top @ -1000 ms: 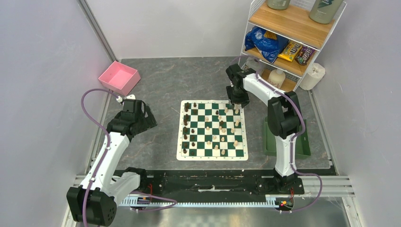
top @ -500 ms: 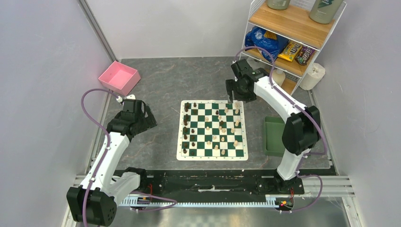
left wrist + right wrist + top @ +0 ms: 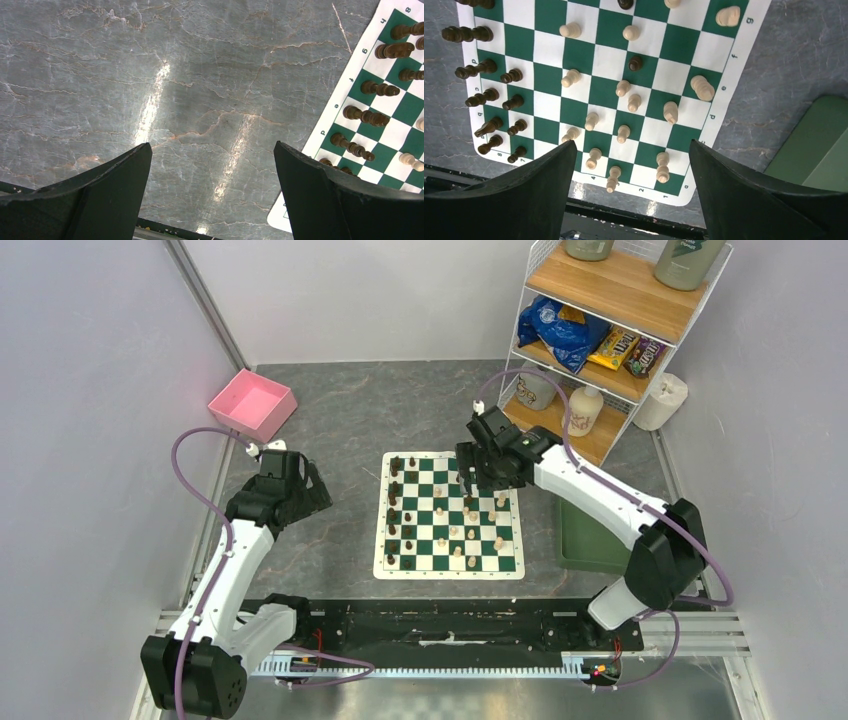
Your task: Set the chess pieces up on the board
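Observation:
The board (image 3: pixel 448 575) lies flat mid-table. Dark brown chess pieces (image 3: pixel 394 502) stand in two columns along its left side. Pale chess pieces (image 3: pixel 470 530) are scattered over its middle and right. My right gripper (image 3: pixel 474 474) hovers open and empty over the board's far part. In the right wrist view its jaws (image 3: pixel 631 142) stand wide above pale pieces (image 3: pixel 623 133), and one dark piece (image 3: pixel 635 63) stands among them. My left gripper (image 3: pixel 305 490) is open and empty over bare table left of the board. The left wrist view shows its jaws (image 3: pixel 211 146) wide apart, with the board's edge (image 3: pixel 350 75) at right.
A pink bin (image 3: pixel 252 403) sits at the far left. A plain green tray (image 3: pixel 600 535) lies right of the board under the right arm. A wire shelf (image 3: pixel 600 320) with snacks and a white roll (image 3: pixel 661 400) stand at the far right. A black rail (image 3: pixel 450 625) runs along the near edge.
My right gripper has risen from the board's far right corner and swung left over the board's far part, opening wider. Its elbow moved right, uncovering the green tray. The left arm has not moved.

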`<move>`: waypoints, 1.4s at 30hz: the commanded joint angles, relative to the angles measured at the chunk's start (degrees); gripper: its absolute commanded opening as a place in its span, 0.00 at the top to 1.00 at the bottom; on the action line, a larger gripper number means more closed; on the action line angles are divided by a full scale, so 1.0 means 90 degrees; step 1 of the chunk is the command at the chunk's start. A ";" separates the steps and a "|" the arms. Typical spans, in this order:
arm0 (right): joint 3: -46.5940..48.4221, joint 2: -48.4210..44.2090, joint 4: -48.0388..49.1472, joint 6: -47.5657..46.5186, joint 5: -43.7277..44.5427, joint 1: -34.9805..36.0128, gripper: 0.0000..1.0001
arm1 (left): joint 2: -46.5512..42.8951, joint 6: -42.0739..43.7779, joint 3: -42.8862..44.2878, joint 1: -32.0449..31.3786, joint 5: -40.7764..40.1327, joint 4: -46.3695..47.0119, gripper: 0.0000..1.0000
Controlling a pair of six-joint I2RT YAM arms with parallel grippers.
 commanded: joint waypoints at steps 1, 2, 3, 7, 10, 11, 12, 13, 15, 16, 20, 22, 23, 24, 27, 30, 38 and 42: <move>-0.0380 -0.0515 0.0186 0.0891 0.0791 0.0067 0.08 | -0.0113 0.0153 0.0253 0.0011 -0.0068 0.0002 0.00; -0.0498 -0.0610 0.0176 0.1047 0.0984 0.0073 0.07 | -0.0113 0.0153 0.0253 0.0011 -0.0070 0.0002 0.00; -0.0604 -0.0730 0.0181 0.1194 0.1166 0.0067 0.06 | -0.0120 0.0149 0.0253 0.0008 -0.0073 -0.0001 0.00; -0.0987 -0.1001 0.0210 0.1250 0.1380 0.0066 0.03 | -0.0113 0.0144 0.0262 0.0009 -0.0068 -0.0002 0.00; -0.1161 -0.1039 0.0078 0.1250 0.1242 0.0058 0.03 | -0.0118 0.0144 0.0254 0.0011 -0.0063 0.0004 0.00; -0.1219 -0.1061 0.0073 0.1297 0.1158 0.0058 0.03 | -0.0121 0.0151 0.0253 0.0011 -0.0058 0.0004 0.00; -0.1305 -0.1098 0.0127 0.1287 0.1011 0.0054 0.03 | -0.0118 0.0152 0.0253 0.0007 -0.0059 -0.0002 0.00; -0.1381 -0.1129 0.0202 0.1291 0.0868 0.0057 0.03 | -0.0119 0.0153 0.0253 0.0011 -0.0058 -0.0003 0.00; -0.1457 -0.1155 0.0270 0.1306 0.0586 0.0067 0.03 | -0.0114 0.0153 0.0253 0.0006 -0.0058 0.0001 0.00; -0.1518 -0.1187 0.0399 0.1196 0.0385 0.0093 0.05 | -0.0114 0.0151 0.0248 0.0004 -0.0058 -0.0002 0.00; -0.1549 -0.1190 0.0738 0.0932 -0.0196 0.0280 0.15 | -0.0101 0.0152 0.0259 0.0011 -0.0046 0.0007 0.00; -0.1365 -0.0964 0.0757 0.0841 -0.0350 0.0415 0.19 | -0.0087 0.0152 0.0262 0.0012 -0.0041 0.0003 0.01; -0.1255 -0.0837 0.0738 0.0818 -0.0385 0.0496 0.21 | -0.0084 0.0151 0.0262 0.0011 -0.0039 0.0006 0.01; -0.1113 -0.0671 0.0707 0.0789 -0.0394 0.0578 0.23 | -0.0086 0.0148 0.0263 0.0011 -0.0038 0.0001 0.00; -0.0838 -0.0326 0.0688 0.0713 -0.0351 0.0871 0.28 | -0.0094 0.0144 0.0254 0.0011 -0.0063 -0.0003 0.00; -0.0652 -0.0008 0.0532 0.0714 -0.0297 0.1033 0.33 | -0.0109 0.0142 0.0253 0.0011 -0.0092 -0.0003 0.01; -0.0830 0.0060 0.0361 0.0812 -0.0288 0.1279 0.46 | -0.0079 0.0137 0.0253 0.0010 -0.0058 -0.0003 0.00; -0.0932 0.0112 0.0319 0.0839 -0.0379 0.1419 0.48 | -0.0065 0.0135 0.0253 0.0011 -0.0043 -0.0003 0.00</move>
